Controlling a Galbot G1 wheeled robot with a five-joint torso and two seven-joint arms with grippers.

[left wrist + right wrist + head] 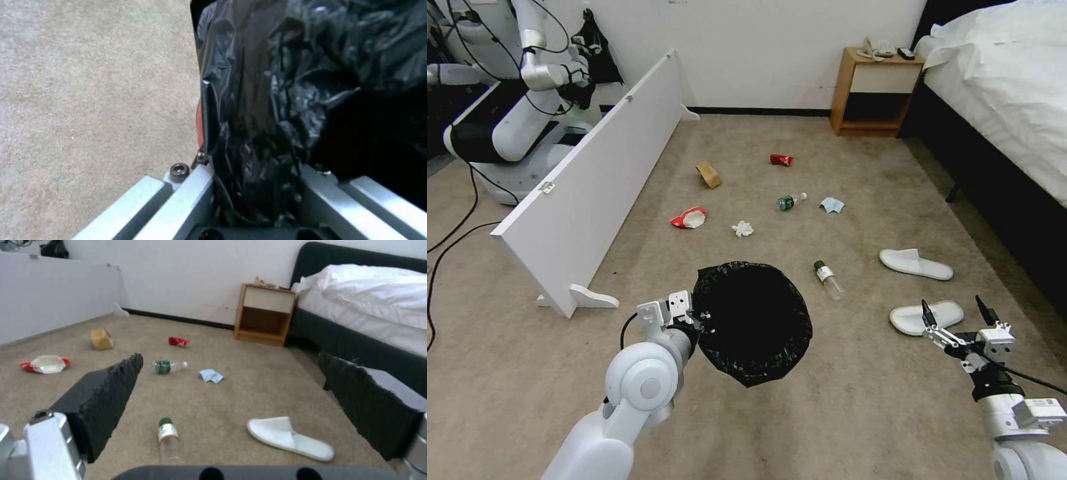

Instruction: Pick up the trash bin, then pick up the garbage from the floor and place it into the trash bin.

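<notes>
Left pincer point(694, 319) pinches the rim of the trash bin point(752, 320), held above the carpet point(840, 400); right pincer point(958, 315) is spread and empty.

The left wrist view shows the left pincer's fingers point(195, 186) pressed on either side of the black liner at the rim, with a strip of the bin's red body beside them. The right pincer hovers low near the two white slippers point(916, 263). On the carpet ahead lie two clear bottles point(829, 279), a white tissue point(743, 229), a red-white snack wrapper point(689, 218), a tan paper bag point(709, 175), a red can point(781, 159) and a light blue cloth point(832, 205), all well apart from the bin.
</notes>
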